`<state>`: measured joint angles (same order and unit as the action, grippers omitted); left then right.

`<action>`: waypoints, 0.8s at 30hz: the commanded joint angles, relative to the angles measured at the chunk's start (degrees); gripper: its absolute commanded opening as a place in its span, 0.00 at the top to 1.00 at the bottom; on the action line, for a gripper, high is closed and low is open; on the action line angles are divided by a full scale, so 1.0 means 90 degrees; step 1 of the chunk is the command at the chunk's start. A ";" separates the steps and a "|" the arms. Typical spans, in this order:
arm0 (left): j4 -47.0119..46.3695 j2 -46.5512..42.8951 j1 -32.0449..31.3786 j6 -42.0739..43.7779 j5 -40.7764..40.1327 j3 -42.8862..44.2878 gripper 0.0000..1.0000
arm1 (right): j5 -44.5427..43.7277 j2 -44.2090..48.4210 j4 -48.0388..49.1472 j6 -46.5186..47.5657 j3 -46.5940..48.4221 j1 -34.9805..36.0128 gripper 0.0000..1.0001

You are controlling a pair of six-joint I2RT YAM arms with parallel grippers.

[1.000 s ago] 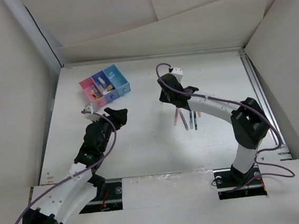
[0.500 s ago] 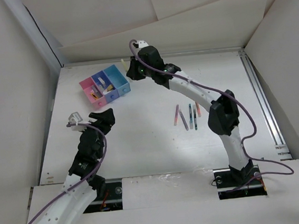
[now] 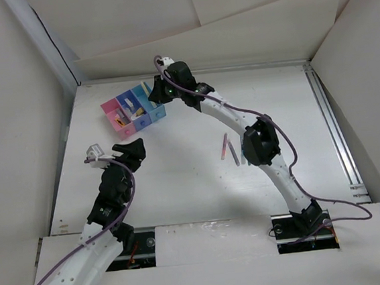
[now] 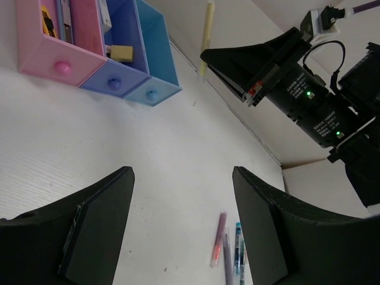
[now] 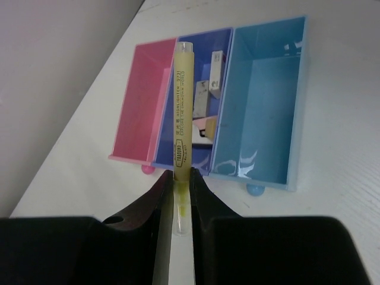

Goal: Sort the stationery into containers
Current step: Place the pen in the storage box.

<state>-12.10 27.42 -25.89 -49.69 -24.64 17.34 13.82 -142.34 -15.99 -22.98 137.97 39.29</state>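
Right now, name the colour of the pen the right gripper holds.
Pale yellow pen; clearest in the right wrist view.

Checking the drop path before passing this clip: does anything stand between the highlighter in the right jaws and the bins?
Nothing visible does. The right gripper holds the yellow highlighter in its jaws close to the light blue bin, which is open-topped and bare; the dark blue bin holds small blocks.

Yellow highlighter [image 5: 182,101] barrel had small black print; "HIGHLIGHTER" was just legible, the rest too small. White lettering on the black motor housing [image 4: 309,110] was unreadable.
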 commanded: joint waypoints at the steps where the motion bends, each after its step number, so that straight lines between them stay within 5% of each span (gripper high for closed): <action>1: -0.0257 0.0000 -0.0014 0.0052 0.0043 -0.0062 0.36 | -0.0217 -0.0257 0.0624 -0.0161 0.0587 -0.0029 1.00; 24: -0.0443 0.0196 -0.0014 0.0111 0.0277 -0.0062 0.36 | -0.1516 -0.1254 0.1239 -0.0669 0.1066 -0.0029 0.92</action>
<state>-13.56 29.15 -25.89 -49.36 -22.50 17.34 2.70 -153.69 -8.49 -28.51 144.62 39.07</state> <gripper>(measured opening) 0.641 0.186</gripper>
